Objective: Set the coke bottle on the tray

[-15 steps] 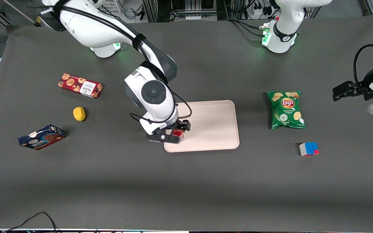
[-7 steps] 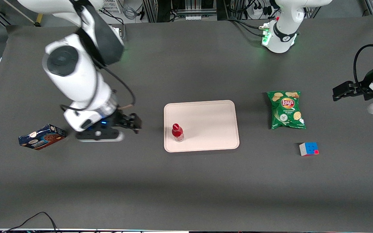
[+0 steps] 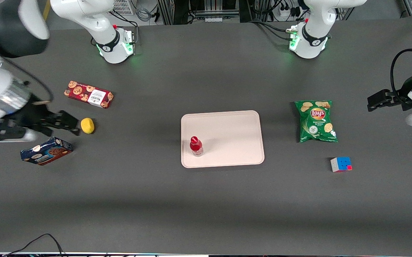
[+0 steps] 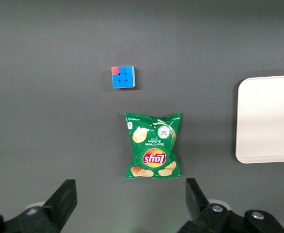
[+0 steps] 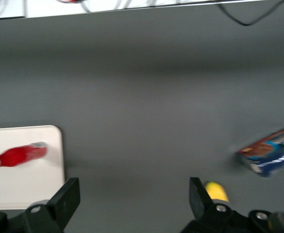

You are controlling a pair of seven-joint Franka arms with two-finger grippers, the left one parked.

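The coke bottle [image 3: 196,146] stands upright on the tray [image 3: 227,132], in the tray's corner nearest the front camera and toward the working arm's end, close to the rim but inside it. In the right wrist view the coke bottle [image 5: 16,156] shows again on the pale tray [image 5: 30,184], with nothing touching it. The tray lies flat on the dark grey tabletop [image 3: 206,207], about midway along it.

The gripper [image 3: 68,124] is well apart from the tray, up over the working arm's end of the tabletop. Its black fingers [image 3: 70,121] are spread wide with nothing between them; the right wrist view shows both fingers [image 5: 67,196] far apart over bare tabletop. The fingertips are high above the level of the lemon [image 3: 87,125], which sits on the tabletop.

A blue cookie box [image 3: 46,151] lies a little nearer the front camera than the gripper, and a red cookie box [image 3: 88,94] lies farther from that camera than the lemon.

Toward the parked arm's end, a green chip bag [image 3: 316,120] lies near the tray, and a puzzle cube [image 3: 341,164] sits nearer the front camera than the bag, apart from it
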